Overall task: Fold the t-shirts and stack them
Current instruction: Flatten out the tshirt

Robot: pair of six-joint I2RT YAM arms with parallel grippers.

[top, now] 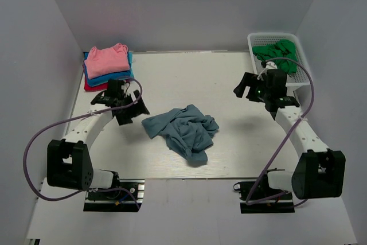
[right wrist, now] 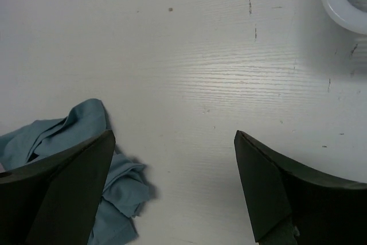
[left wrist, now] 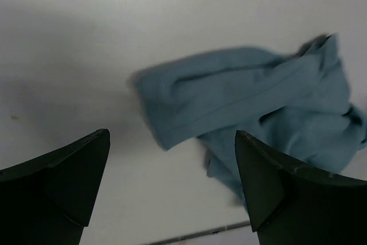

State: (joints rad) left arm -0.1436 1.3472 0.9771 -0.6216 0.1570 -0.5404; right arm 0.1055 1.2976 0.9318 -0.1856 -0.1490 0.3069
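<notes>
A crumpled slate-blue t-shirt (top: 184, 129) lies in a heap at the middle of the table; it fills the upper right of the left wrist view (left wrist: 246, 101) and shows at the lower left of the right wrist view (right wrist: 69, 142). At the back left stands a stack of folded t-shirts (top: 108, 66), pink on top, bright blue below, red at the bottom. My left gripper (top: 131, 111) hangs open just left of the heap, nothing between its fingers (left wrist: 69, 182). Over bare table to the heap's upper right, my right gripper (top: 245, 88) is open and empty.
A white mesh basket (top: 293, 78) holding green cloth (top: 277, 53) stands at the back right, close behind the right arm; its rim (right wrist: 338, 4) shows in the right wrist view. Grey walls enclose the table on three sides.
</notes>
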